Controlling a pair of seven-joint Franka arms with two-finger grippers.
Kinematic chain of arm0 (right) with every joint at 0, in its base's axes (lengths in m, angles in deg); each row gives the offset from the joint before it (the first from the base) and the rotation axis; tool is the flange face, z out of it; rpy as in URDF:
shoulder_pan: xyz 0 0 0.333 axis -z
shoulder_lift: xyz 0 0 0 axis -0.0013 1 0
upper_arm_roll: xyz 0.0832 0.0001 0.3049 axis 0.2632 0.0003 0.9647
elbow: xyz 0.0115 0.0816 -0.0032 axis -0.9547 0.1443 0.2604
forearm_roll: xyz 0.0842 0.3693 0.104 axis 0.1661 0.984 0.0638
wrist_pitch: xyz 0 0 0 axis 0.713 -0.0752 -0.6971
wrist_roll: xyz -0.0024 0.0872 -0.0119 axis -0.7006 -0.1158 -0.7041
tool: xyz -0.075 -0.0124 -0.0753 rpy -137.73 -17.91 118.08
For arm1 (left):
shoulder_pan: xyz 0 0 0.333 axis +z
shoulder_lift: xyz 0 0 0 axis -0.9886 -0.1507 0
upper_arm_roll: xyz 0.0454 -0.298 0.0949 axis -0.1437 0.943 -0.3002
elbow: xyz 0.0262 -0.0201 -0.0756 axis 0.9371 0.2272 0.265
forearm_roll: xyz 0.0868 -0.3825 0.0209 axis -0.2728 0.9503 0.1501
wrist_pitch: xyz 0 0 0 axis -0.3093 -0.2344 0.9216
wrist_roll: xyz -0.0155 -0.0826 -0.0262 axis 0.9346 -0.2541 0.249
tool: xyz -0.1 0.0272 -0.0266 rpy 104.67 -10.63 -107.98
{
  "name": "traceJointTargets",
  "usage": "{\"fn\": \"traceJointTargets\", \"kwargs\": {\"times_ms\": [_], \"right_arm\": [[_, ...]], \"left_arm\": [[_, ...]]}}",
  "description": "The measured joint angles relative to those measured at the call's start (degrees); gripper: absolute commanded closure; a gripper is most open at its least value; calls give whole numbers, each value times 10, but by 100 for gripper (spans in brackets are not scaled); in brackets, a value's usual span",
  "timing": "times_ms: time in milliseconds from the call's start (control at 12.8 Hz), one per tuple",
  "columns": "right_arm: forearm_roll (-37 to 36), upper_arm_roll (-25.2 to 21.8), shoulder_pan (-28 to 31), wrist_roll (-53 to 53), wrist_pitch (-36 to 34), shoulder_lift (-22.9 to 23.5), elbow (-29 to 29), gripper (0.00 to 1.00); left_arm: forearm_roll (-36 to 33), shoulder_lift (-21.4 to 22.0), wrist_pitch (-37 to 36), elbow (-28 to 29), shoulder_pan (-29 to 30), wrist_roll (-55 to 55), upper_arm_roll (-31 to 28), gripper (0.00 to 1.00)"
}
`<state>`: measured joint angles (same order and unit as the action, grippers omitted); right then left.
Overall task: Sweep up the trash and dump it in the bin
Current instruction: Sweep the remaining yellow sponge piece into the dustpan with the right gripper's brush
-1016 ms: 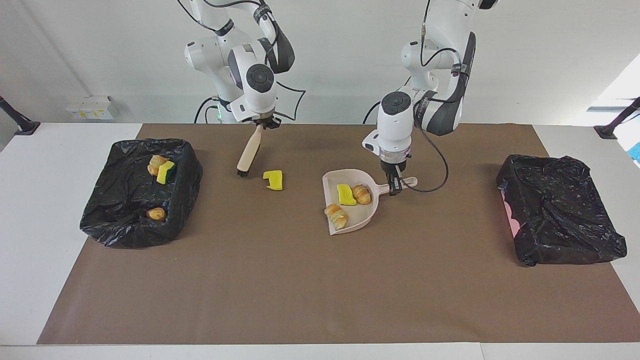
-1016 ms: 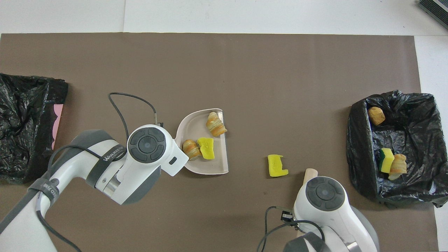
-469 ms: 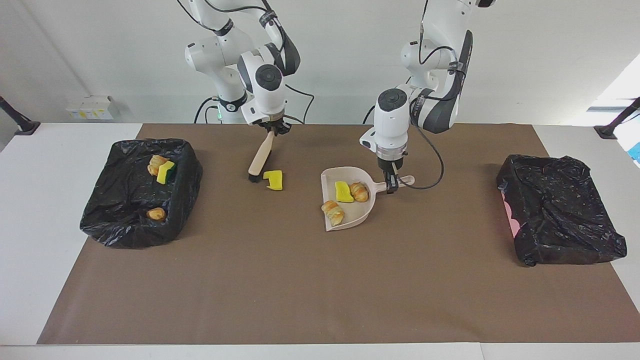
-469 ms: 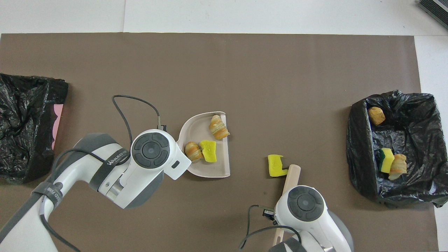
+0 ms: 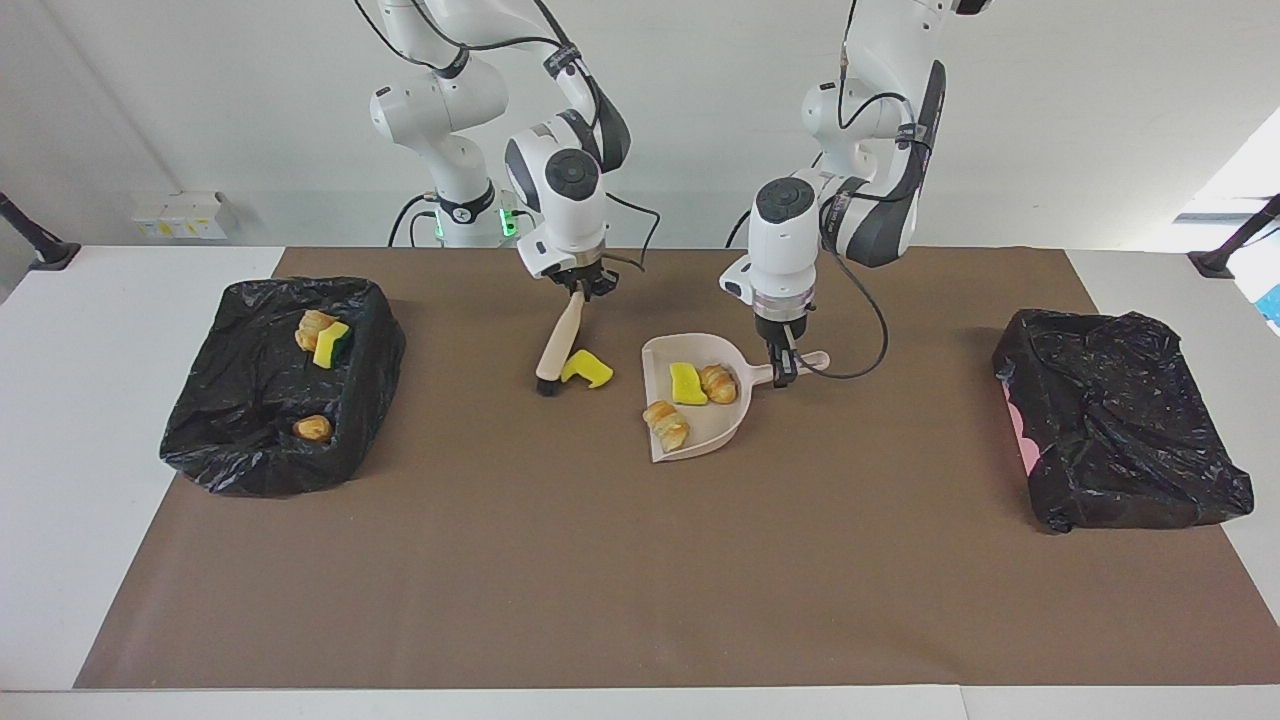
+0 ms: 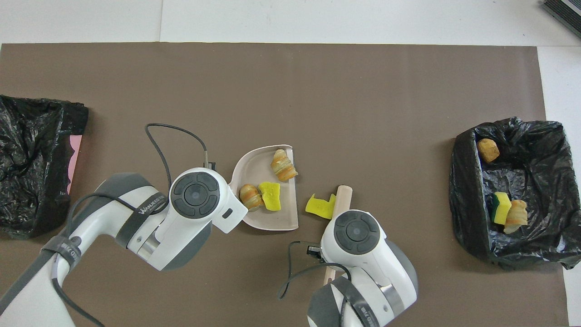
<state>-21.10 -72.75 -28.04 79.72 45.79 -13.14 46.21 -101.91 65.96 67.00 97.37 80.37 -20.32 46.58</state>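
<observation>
1. Overhead view first, starting nearest the robots: the right gripper [image 5: 578,290] is clamped shut on the handle of the brush [image 5: 556,343], whose black bristles rest on the brown mat [image 5: 640,580] touching a loose yellow sponge piece [image 5: 587,370].
2. Just beside them, toward the left arm's end of the table, the left gripper [image 5: 785,372] is closed on the handle of the dustpan [image 5: 722,420], which lies flat on the mat with its open mouth facing the sponge piece.
3. Three pieces of trash sit in the dustpan: a yellow sponge chunk [image 5: 686,384] and a small croissant [image 5: 718,384] close to the handle, and a second croissant [image 5: 667,424] at the lip, farther from the robots.
4. At the right arm's end of the mat stands the open bin [image 5: 210,440] lined with a black bag. It already holds a croissant with a green-backed sponge [image 5: 332,344] against it, and a bread roll [image 5: 313,428] farther from the robots.
5. At the left arm's end lies a second black-bagged bin [image 5: 1120,440]; no trash is visible in it.
6. My reading: three pieces are binned, three are in the pan, one is left to sweep. Then the dustpan must be carried and tipped into a bin.
</observation>
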Motion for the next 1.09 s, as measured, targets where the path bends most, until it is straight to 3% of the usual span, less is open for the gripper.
{"fn": "traceJointTargets", "kwargs": {"times_ms": [156, 313, 469, 782, 1094], "right_arm": [[20, 2, -12, -48, 7, 35, -44, 100], [101, 3, -19, -107, 48, 49, -59, 100], [136, 4, -26, -126, 66, 55, -68, 100], [126, -1, -19, -126, 31, 58, -77, 100], [58, -4, 19, -131, -42, 56, -86, 100]], "left_arm": [[0, 0, 0, 0, 0, 0, 0, 100], [0, 0, 0, 0, 0, 0, 0, 100], [0, 0, 0, 0, 0, 0, 0, 100], [2, 0, 0, 1, 0, 0, -2, 100], [18, 0, 0, 1, 3, -8, -8, 100]]}}
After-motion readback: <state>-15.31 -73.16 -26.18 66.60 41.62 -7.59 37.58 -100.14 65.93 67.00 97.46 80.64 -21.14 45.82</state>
